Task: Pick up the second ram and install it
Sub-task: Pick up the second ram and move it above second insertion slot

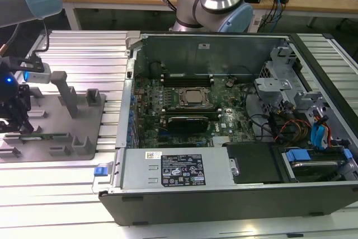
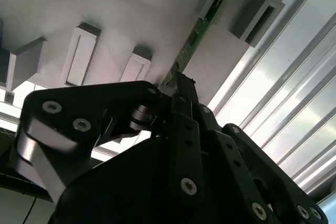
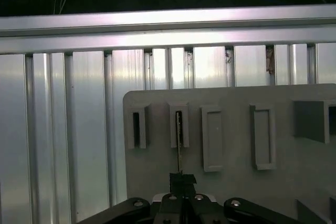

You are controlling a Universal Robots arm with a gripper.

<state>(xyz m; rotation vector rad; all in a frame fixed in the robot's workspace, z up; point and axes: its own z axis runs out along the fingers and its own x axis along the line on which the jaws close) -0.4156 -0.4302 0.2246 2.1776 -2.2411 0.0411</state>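
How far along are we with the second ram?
Done: the gripper is at the grey fixture tray. In hand: it looks closed on the second ram, whose far end sits in a tray slot. Left: the stick is not yet lifted out or seated in the open computer case.

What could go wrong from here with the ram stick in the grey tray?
1. The gripper seems closed near one end of the second ram, not its middle, so the stick could pivot or slip when lifted.
2. The stick stands on edge in narrow holders on the grey fixture tray; a crooked pull could bind it.
3. The open computer case looks crowded inside, so a tilted stick might catch.
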